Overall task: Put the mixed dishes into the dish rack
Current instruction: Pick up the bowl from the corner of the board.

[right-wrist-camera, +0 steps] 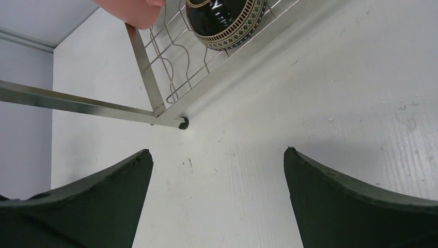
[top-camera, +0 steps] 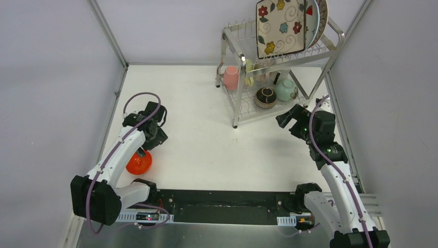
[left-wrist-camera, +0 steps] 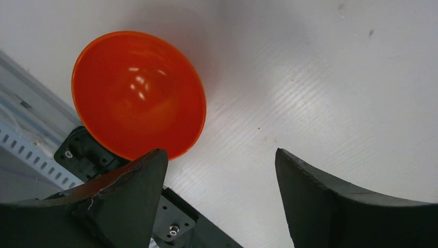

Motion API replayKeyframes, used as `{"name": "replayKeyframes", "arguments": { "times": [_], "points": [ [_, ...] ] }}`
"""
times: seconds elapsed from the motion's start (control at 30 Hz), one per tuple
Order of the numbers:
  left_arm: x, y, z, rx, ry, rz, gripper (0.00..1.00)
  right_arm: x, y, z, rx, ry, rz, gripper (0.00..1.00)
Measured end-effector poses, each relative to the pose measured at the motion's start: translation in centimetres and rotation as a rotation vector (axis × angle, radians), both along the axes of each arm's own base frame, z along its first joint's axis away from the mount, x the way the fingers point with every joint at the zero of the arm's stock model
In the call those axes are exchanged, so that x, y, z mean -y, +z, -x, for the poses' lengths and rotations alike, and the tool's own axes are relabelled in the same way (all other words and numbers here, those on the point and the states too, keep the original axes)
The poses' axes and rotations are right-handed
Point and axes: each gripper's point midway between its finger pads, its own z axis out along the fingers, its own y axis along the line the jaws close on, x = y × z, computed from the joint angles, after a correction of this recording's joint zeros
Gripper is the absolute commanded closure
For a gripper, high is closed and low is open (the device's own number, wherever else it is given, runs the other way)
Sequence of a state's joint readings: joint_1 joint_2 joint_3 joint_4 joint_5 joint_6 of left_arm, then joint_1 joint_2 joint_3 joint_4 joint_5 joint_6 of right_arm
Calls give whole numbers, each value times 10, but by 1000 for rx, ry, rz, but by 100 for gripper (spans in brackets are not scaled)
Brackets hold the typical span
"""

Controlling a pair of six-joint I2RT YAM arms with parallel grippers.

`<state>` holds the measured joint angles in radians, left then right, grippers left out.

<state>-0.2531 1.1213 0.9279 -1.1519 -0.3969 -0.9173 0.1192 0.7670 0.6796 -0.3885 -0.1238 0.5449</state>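
The dish rack (top-camera: pixel 235 106) stands at the far right. Its top shelf holds the square floral plate (top-camera: pixel 281 26) and a round plate (top-camera: pixel 323 15) behind it. On the lower shelf are a pink cup (top-camera: pixel 231 77), a pale cup (top-camera: pixel 251 71), a brown bowl (top-camera: pixel 266 97) and a mint bowl (top-camera: pixel 285 90). The orange bowl (top-camera: pixel 139 163) sits upright on the table near the left arm's base. My left gripper (top-camera: pixel 150 140) is open and empty just above and beside the bowl (left-wrist-camera: pixel 138 93). My right gripper (top-camera: pixel 287 119) is open and empty by the rack's front.
The right wrist view shows the rack's front corner foot (right-wrist-camera: pixel 182 123), the brown bowl (right-wrist-camera: pixel 224 23) and the pink cup (right-wrist-camera: pixel 137 10). The black base rail (top-camera: pixel 222 204) runs along the near edge. Frame posts and grey walls bound the white table (top-camera: pixel 196 144).
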Motion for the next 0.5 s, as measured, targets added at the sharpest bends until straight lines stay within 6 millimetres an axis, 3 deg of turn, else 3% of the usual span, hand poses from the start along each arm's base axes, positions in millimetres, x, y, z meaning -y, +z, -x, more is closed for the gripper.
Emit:
{"name": "replayKeyframes", "arguments": {
  "times": [0.23, 0.5],
  "points": [
    [-12, -23, 13, -94, 89, -33, 26, 6, -6, 11, -38, -44, -5, 0],
    [-12, -45, 24, -164, 115, -28, 51, 5, -19, 17, -72, -26, 4, 0]
  ]
}}
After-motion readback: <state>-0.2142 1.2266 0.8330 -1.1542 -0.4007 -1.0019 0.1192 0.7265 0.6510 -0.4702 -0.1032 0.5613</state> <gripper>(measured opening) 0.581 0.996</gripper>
